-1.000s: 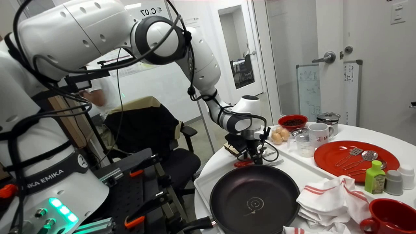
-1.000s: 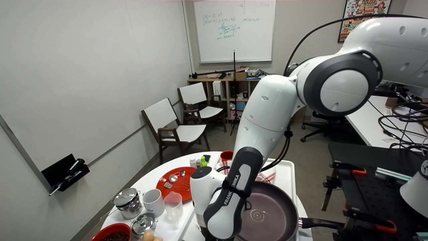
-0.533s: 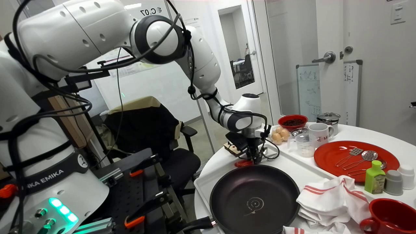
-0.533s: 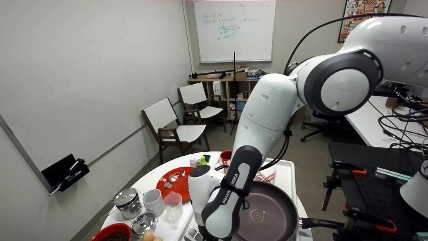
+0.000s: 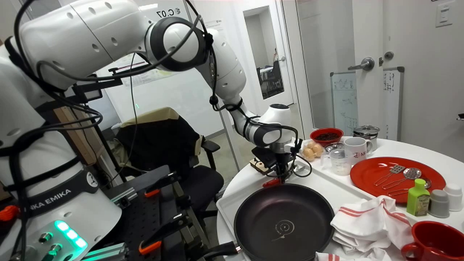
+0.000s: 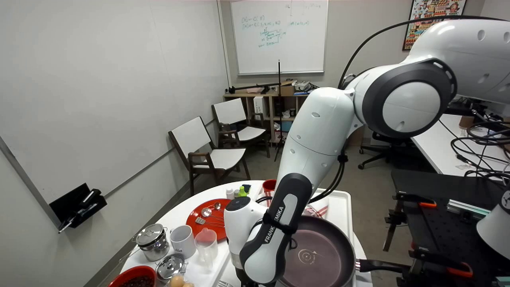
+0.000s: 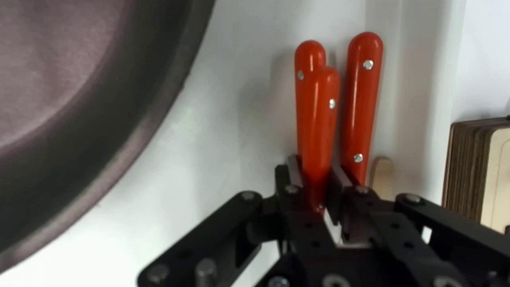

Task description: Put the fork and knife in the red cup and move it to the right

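Three red handles [image 7: 365,99] point toward twelve o'clock in the wrist view, the gripper [image 7: 317,175] pinching the middle handle [image 7: 320,123]; in an exterior view the red cup [image 5: 431,244] sits at three o'clock from the black pan [image 5: 284,217].

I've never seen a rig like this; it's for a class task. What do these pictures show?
The white machine is a robot arm; dark jaws at its end do the grasping. Two pictures come from cameras outside the robot; the close-up comes from a camera on its wrist. The white table bears a tray, a black pan, a striped cloth, a red cup and a red plate holding metal utensils, among other things. The wrist view shows the jaws pinching a red handle. A second handle lies partly behind it, perhaps gripped too; I cannot tell. A third handle lies outside the jaws.
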Controlling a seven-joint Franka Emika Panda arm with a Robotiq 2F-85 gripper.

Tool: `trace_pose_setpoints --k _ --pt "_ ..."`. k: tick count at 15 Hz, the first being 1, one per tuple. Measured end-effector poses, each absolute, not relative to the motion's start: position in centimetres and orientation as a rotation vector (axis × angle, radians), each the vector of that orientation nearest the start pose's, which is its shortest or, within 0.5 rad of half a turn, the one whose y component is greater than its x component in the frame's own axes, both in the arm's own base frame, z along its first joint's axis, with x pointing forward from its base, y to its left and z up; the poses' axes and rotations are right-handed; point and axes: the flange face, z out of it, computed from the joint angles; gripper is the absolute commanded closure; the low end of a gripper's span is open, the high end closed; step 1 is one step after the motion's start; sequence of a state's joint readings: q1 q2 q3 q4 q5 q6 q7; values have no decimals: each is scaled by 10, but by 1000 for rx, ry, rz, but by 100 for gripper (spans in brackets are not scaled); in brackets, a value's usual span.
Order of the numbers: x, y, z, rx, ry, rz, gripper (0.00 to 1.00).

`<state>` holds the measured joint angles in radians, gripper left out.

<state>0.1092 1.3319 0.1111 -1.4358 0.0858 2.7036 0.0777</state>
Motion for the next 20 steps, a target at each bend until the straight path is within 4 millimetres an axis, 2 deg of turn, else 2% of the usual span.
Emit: trace_pose_setpoints --k 5,8,15,20 --pt "612 129 -107 -3005 27 113 96" --pt "610 126 -98 -3004 25 75 96" --pt "615 109 -47 -2994 18 -61 96" --pt "620 84 -10 -2989 52 -175 96"
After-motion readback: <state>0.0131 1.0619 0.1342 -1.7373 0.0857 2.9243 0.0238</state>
